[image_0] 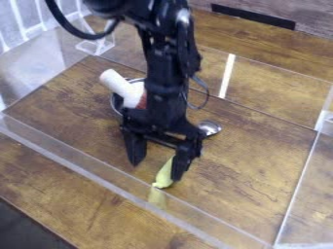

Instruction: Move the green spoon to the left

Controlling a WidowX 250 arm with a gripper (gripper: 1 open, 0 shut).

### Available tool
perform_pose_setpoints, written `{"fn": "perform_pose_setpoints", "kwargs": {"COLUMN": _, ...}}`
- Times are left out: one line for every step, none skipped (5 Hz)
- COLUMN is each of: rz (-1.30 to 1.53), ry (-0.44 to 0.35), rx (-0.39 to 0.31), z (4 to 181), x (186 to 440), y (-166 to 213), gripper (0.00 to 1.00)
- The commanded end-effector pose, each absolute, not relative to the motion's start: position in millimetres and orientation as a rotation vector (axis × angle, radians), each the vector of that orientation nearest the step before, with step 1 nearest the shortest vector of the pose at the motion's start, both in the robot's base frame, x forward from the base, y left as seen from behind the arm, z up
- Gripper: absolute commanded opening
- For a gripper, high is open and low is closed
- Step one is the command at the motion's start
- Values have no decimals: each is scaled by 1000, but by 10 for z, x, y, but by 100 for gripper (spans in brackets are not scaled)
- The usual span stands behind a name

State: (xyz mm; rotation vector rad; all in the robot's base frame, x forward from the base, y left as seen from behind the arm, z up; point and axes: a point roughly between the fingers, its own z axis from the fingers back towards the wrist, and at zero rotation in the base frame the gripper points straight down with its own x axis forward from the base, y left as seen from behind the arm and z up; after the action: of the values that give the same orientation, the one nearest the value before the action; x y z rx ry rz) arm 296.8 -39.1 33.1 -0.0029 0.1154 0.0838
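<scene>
The green spoon lies on the wooden table; its yellow-green handle tip (163, 179) shows below the gripper and its silver bowl (209, 127) to the right, the middle hidden by the hand. My black gripper (162, 160) points straight down over the handle, open, with one finger (138, 152) to the handle's left and the other (184, 161) at its right. Whether the fingers touch the spoon I cannot tell.
A small steel pot (129, 99) with a white utensil (120, 82) stands behind the arm. A clear acrylic wall (78, 160) borders the front edge of the table and another (297, 209) the right side. Cables loop at the upper left.
</scene>
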Motion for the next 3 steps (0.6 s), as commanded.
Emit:
{"fn": "perform_pose_setpoints", "kwargs": {"rz": 77, "ry": 77, "rx": -5, "z": 400, "x": 3067, "y": -462, "gripper": 0}}
{"fn": "perform_pose_setpoints", "kwargs": {"rz": 84, "ry": 77, "rx": -4, "z": 397, "x": 3079, "y": -477, "gripper": 0}}
{"fn": "perform_pose_setpoints", "kwargs": {"rz": 93, "ry": 77, "rx": -5, "z": 439, "x": 3052, "y": -479, "gripper": 0}}
